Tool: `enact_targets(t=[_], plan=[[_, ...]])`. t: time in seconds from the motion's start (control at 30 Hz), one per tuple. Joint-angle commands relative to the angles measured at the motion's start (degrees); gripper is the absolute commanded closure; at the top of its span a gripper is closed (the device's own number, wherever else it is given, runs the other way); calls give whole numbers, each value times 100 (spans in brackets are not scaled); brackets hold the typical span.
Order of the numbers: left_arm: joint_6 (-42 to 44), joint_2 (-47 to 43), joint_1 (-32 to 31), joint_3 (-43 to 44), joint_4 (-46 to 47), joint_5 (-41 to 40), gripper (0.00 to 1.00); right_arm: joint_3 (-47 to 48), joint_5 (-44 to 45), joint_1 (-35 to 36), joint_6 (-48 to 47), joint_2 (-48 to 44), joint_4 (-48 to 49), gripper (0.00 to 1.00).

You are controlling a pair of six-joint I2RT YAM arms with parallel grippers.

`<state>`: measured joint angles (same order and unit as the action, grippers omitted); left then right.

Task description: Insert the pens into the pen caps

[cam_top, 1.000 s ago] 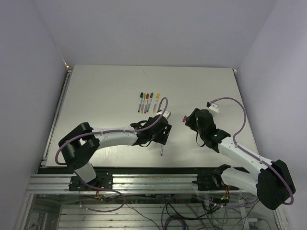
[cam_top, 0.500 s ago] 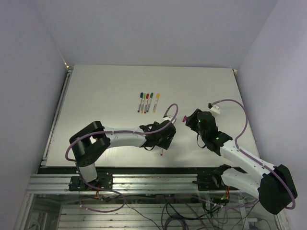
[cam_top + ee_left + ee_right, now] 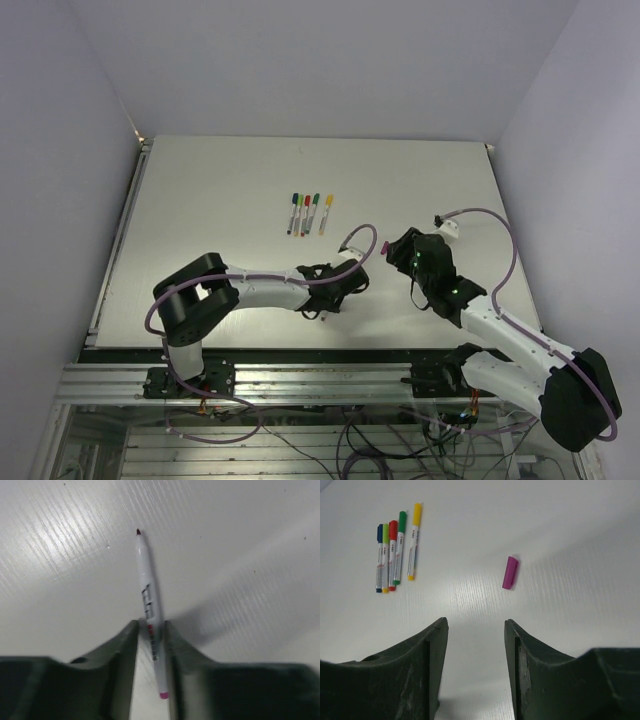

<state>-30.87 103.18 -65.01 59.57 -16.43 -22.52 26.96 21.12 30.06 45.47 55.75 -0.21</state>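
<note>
Left gripper [image 3: 151, 624] closely flanks a pen [image 3: 148, 592] with illegible dark print; whether clenched cannot be told. Right gripper [image 3: 475, 625], released, faces purple cap [image 3: 510, 572]; capped pens [image 3: 395, 555] far left.

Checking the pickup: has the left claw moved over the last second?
Yes. In the top view the left claw moved away from the capped pens, toward the bottom of the picture, and now straddles the loose pen.

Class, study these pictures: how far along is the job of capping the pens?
Done: a row of capped pens lies together. In hand: the left gripper straddles the one uncapped pen, fingers close on both sides, though a firm grip cannot be confirmed. Left: the purple cap lies loose ahead of the open right gripper; it needs picking up and pushing onto that pen.
</note>
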Motion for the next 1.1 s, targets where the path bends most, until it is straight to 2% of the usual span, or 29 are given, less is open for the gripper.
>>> enact_targets(t=[0.0,0.07,0.1,0.37,0.63,0.87,1.07], plan=[[-63,45,-29,-218,-436,-121,70,-6,-65,-19,58,-88,136,52],[-76,-37,-29,-276,-552,-134,87,111,-58,-23,58,10,9,52],[-91,-95,-30,-315,-585,-146,92,195,-26,-19,58,78,-104,52],[-134,-333,-18,-523,-610,-200,93,1124,363,-17,-83,1185,-1094,57],[-94,-969,373,-738,-134,286,93,1793,401,-41,-433,2319,-1126,61],[71,-1748,595,-787,-54,89,93,2277,410,-135,-612,3363,-1090,62],[15,-2014,874,-1055,293,661,93,2500,372,-301,-645,3884,-1097,62]])
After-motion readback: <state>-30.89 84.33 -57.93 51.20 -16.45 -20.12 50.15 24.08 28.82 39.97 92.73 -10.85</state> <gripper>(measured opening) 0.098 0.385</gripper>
